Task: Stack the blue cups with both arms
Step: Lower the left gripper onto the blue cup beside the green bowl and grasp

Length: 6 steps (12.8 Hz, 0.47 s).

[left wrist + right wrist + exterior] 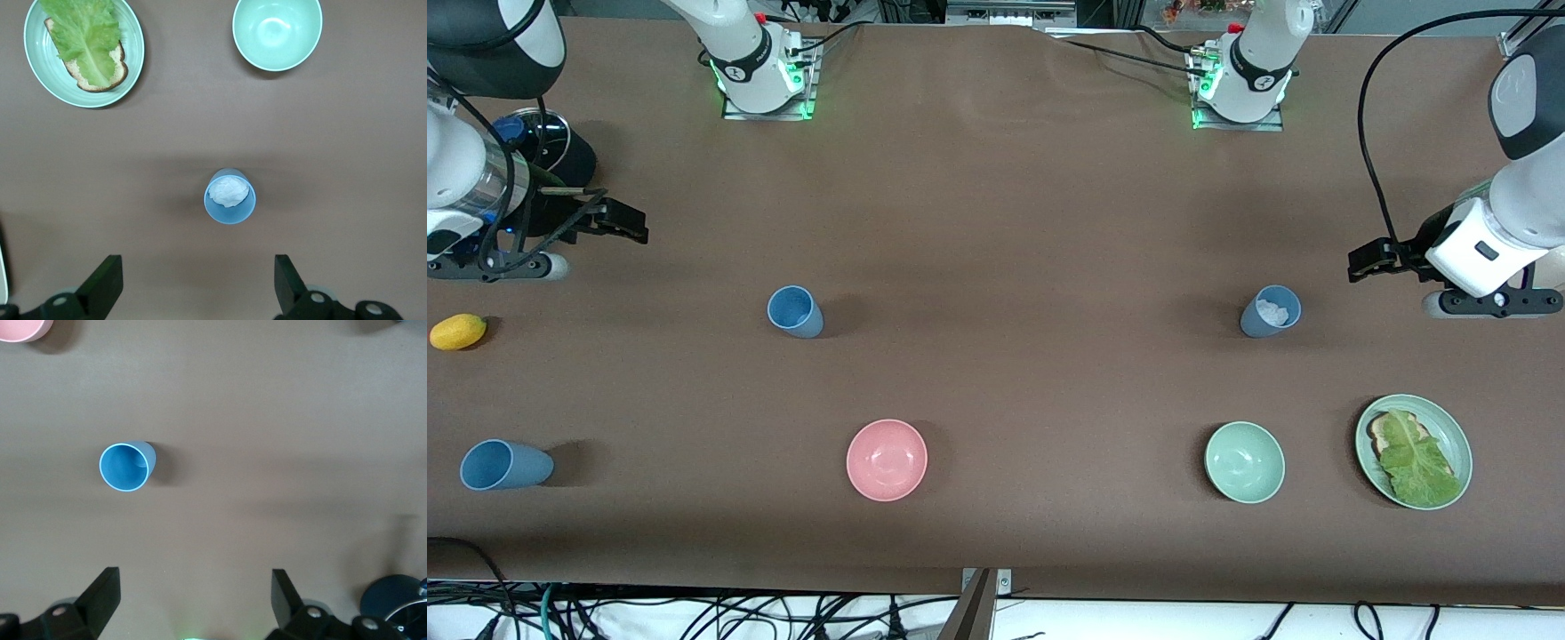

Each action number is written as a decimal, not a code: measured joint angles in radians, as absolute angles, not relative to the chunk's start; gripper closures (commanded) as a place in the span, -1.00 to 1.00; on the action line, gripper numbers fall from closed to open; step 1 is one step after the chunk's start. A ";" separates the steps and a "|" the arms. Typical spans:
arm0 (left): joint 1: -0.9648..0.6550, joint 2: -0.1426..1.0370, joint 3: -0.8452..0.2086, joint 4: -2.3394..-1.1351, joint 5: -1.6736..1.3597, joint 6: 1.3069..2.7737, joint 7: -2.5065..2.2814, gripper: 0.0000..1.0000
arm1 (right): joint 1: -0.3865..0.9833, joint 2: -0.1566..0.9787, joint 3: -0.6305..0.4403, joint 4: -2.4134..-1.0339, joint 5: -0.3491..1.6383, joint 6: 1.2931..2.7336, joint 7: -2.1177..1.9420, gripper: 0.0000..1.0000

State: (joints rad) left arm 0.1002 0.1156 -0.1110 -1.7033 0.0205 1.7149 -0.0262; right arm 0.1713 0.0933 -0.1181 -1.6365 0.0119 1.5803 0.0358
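Note:
A sky-blue cup [794,312] [125,467] stands upright and empty on the brown table [996,222]. A duller grey-blue cup [1270,311] [229,196] stands toward the left arm's end, with a white lump inside. A third blue cup [505,465] is nearer the front camera at the right arm's end. My left gripper [1371,261] [197,267] hangs open over bare table beside the grey-blue cup, holding nothing. My right gripper [624,224] [196,580] hangs open and empty over bare table at the right arm's end, apart from the sky-blue cup.
A pink bowl [887,460] and a pale green bowl [1244,461] [277,32] sit nearer the front camera than the sky-blue and grey-blue cups. A green plate [1456,436] [40,67] holds bread and lettuce. A yellow fruit [458,332] and a dark round object [560,151] lie at the right arm's end.

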 measured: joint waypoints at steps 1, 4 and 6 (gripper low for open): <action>0.101 0.117 -0.111 -1.706 0.020 1.715 -0.017 -1.00 | 0.171 0.093 -0.118 -1.637 0.012 1.580 0.036 -1.00; 0.102 0.124 -0.111 -1.722 0.020 1.715 -0.002 -1.00 | 0.171 0.093 -0.118 -1.637 0.012 1.579 0.036 -1.00; 0.102 0.126 -0.110 -1.769 0.020 1.736 0.007 -1.00 | 0.171 0.093 -0.118 -1.637 0.012 1.579 0.036 -1.00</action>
State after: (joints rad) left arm 0.1024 0.1258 -0.1105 -1.7692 0.0205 1.7360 0.0073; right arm 0.1714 0.0934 -0.1180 -1.6366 0.0120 1.5789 0.0358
